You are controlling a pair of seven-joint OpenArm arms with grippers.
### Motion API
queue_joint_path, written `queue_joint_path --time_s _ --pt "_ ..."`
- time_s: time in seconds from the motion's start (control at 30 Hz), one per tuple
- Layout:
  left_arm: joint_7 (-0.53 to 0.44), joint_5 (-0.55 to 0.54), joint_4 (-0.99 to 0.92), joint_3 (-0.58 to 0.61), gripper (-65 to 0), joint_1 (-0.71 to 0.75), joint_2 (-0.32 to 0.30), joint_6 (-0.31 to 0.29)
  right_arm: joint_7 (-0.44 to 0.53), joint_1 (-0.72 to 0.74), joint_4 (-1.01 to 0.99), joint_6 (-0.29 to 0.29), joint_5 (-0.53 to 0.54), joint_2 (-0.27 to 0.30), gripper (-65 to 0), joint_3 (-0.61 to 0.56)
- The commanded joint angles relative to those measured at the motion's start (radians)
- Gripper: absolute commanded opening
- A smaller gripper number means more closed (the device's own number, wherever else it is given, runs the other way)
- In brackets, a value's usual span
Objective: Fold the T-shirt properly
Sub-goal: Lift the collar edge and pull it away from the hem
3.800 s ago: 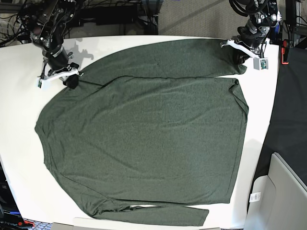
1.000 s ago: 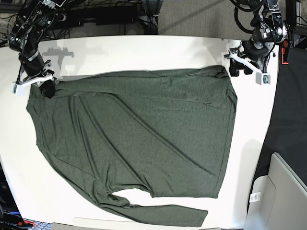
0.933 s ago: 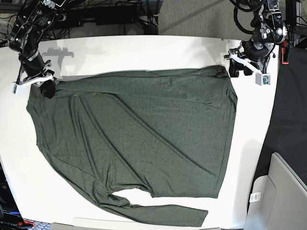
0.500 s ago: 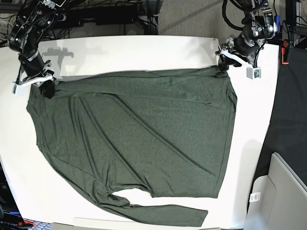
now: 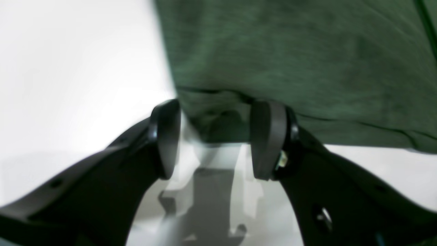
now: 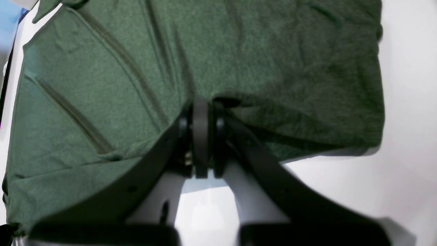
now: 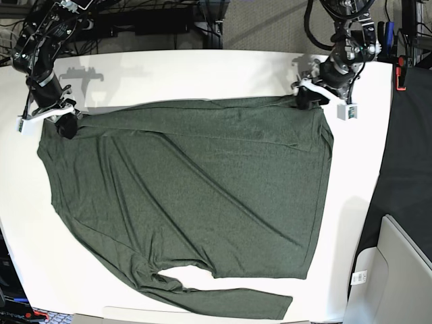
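T-shirt (image 7: 189, 202): dark olive-green, spread flat over most of the white counter (image 7: 202, 74); its body reaches from the far left corner to the far right corner, and one long sleeve (image 7: 223, 300) lies along the near edge.
Left hand (image 5: 215, 136): fingers (image 5: 167, 136) spread apart, standing either side of the bunched far-right corner of the shirt; the cloth edge sits in the gap between them, and neither pad is pressed onto it. Whether a pad grazes the fabric cannot be told, as the wrist view is blurred.
Left hand in the base view (image 7: 317, 94): low at the shirt's far-right corner, at the counter's far edge.
Right hand (image 6: 201, 136): fingers pressed together, pinching a fold of the shirt's edge; the fabric puckers and creases away from the pinch.
Right hand in the base view (image 7: 61, 120): at the shirt's far-left corner, cloth drawn up to it in a small peak.
Fabric: long diagonal creases run from the left corner across the body; the hem on the right lies fairly straight.
Counter: bare white strips show along the far edge and down the right side of the shirt.
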Motion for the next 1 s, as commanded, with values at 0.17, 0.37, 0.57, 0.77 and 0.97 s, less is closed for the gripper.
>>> queue_joint_path --time_s 0.17,0.37,0.57,0.77,0.97 --pt "0.021 -0.003 -0.019 0.028 -43.6 -0.039 -0.001 -0.004 0.024 0.006 0.018 0.009 0.022 0.014 -65.0 0.004" --pt "0.021 0.000 -0.078 0.018 -65.0 -0.103 -0.007 -0.004 0.024 0.006 0.020 0.009 0.028 0.014 -65.0 0.004" --pt "0.030 -0.003 0.042 -0.100 -65.0 -0.023 -0.007 -0.004 0.022 -0.020 0.023 0.009 0.062 0.019 -65.0 0.006" --pt "0.030 -0.005 0.110 -0.170 -65.0 0.078 -0.007 -0.006 0.022 -0.101 0.033 0.009 0.130 0.040 -65.0 0.006" --pt "0.022 -0.005 0.130 -0.170 -65.0 0.159 -0.007 -0.006 0.021 -0.207 0.124 0.009 0.180 0.043 -65.0 0.006"
